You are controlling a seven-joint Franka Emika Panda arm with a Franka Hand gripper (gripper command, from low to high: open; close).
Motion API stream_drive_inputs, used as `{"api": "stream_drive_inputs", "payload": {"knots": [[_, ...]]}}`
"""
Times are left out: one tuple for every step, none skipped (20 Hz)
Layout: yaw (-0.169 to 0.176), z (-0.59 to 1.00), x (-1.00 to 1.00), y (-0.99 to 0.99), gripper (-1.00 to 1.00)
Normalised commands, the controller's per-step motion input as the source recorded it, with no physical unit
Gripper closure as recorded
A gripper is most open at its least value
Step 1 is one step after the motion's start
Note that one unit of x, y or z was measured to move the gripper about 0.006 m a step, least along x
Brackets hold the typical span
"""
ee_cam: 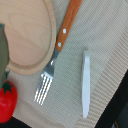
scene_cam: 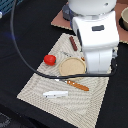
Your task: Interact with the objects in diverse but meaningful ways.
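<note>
Blocking much of the exterior view, the white arm body (scene_cam: 95, 35) hides the gripper, so I cannot tell how the jaws stand. It stands right beside the tan round plate (scene_cam: 71, 66), which carries nothing visible. Woven placemat (scene_cam: 60, 102) lies on dark table (scene_cam: 20, 30). Red tomato (scene_cam: 49, 60) sits just beside the plate. Reddish-brown sausage stick (scene_cam: 73, 43) lies beyond the plate, near the mat edge. Orange-handled fork (scene_cam: 76, 84) and the white flat piece (scene_cam: 55, 93) lie in front of the plate. A black cable (scene_cam: 17, 47) loops over the mat.

Wrist view: plate (ee_cam: 27, 37) is cut off by the frame. Fork (ee_cam: 56, 57) lies just beside the plate rim. White piece (ee_cam: 86, 82) lies apart from the fork. Tomato (ee_cam: 7, 101) is cropped at the frame edge.
</note>
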Motion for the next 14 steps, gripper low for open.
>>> {"api": "stream_drive_inputs", "payload": {"knots": [[0.04,-0.26,-0.08,-0.12,-1.0],[0.032,-0.3,-0.19,-0.16,-1.0],[0.031,-0.26,-0.26,-0.23,-1.0],[0.027,-0.24,-0.35,-0.33,-1.0],[0.025,-0.27,-0.43,-0.39,-1.0],[0.025,-0.28,-0.42,-0.39,-1.0],[0.026,-0.27,-0.38,-0.39,-1.0],[0.028,-0.25,-0.35,-0.35,-1.0],[0.018,-0.2,-0.33,-0.2,-1.0],[0.02,-0.14,-0.25,-0.14,-1.0],[0.028,-0.07,-0.2,-0.07,-1.0],[0.028,-0.01,-0.22,0.0,-1.0],[0.043,0.0,-0.24,0.02,-1.0],[0.044,0.0,-0.23,0.28,-1.0]]}}
